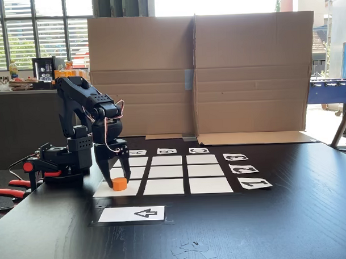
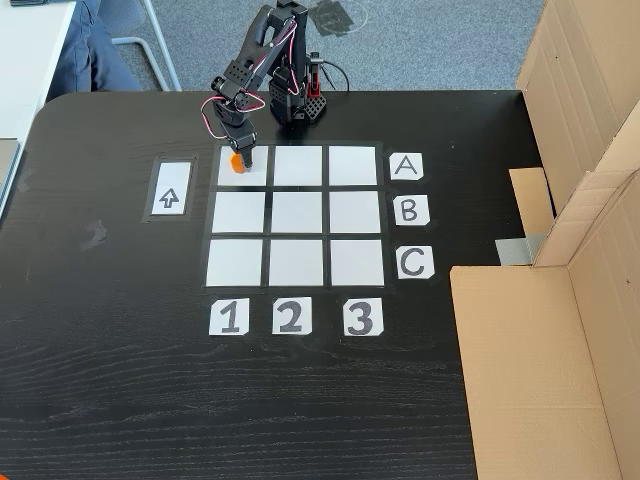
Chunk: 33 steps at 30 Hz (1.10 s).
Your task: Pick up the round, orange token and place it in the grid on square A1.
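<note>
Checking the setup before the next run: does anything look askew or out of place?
Small torn scraps litter the table's near edge in a fixed view. The grid looks tidy.

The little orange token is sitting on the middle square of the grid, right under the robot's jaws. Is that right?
Not quite. The round orange token sits on the corner square of the grid, in row A above the number 1, not the middle one. The fixed view from above shows it. The rest is right: the gripper is directly over it, jaws straddling it.
</note>
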Each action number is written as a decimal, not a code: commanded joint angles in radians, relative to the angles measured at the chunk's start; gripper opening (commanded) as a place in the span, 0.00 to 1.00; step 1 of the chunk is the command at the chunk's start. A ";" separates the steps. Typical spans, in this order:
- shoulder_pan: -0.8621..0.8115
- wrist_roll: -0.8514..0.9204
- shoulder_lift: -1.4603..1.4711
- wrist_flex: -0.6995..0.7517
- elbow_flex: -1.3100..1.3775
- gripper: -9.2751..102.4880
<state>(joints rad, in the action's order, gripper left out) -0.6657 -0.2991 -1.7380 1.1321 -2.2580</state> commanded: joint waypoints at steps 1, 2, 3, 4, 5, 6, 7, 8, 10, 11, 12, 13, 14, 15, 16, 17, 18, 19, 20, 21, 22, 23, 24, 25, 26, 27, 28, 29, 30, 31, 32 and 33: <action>-0.020 -0.002 0.002 -0.011 -0.005 0.27; -0.020 -0.002 -0.006 -0.009 -0.008 0.29; -0.021 -0.002 -0.015 -0.006 -0.011 0.30; -0.021 -0.002 -0.029 -0.006 -0.017 0.32; -0.021 -0.002 -0.052 -0.005 -0.028 0.33; -0.023 -0.002 -0.083 -0.005 -0.041 0.34; -0.023 -0.002 -0.123 -0.002 -0.058 0.35; -0.023 -0.002 -0.164 0.000 -0.072 0.36; -0.026 -0.002 -0.247 0.008 -0.087 0.36; -0.031 -0.002 -0.288 0.021 -0.089 0.36; -0.035 -0.002 -0.333 0.032 -0.087 0.36; -0.041 -0.002 -0.374 0.044 -0.084 0.36; -0.048 0.000 -0.413 0.057 -0.078 0.36; -0.057 0.000 -0.446 0.067 -0.071 0.36; -0.067 0.002 -0.483 0.072 -0.064 0.36; -0.083 0.002 -0.522 0.077 -0.057 0.36; -0.100 0.002 -0.563 0.078 -0.048 0.36; -0.123 0.005 -0.603 0.078 -0.037 0.36; -0.147 0.008 -0.640 0.078 -0.023 0.36; -0.173 0.011 -0.678 0.078 -0.012 0.36; -0.202 0.018 -0.721 0.075 -0.009 0.36; -0.236 0.025 -0.764 0.071 -0.008 0.36; -0.270 0.031 -0.799 0.067 -0.008 0.36; -0.307 0.034 -0.831 0.066 -0.008 0.36; -0.344 0.035 -0.861 0.066 -0.012 0.36; -0.390 0.046 -0.897 0.066 -0.023 0.36; -0.426 0.049 -0.934 0.066 -0.037 0.35; -0.469 0.052 -0.973 0.069 -0.052 0.35; -0.518 0.063 -1.011 0.074 -0.072 0.35; -0.566 0.081 -1.051 0.077 -0.098 0.34; -0.611 0.095 -1.094 0.078 -0.130 0.34; -0.655 0.112 -1.140 0.078 -0.170 0.32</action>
<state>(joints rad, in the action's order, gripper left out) -1.2103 -0.2132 -2.7949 1.2042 -2.3884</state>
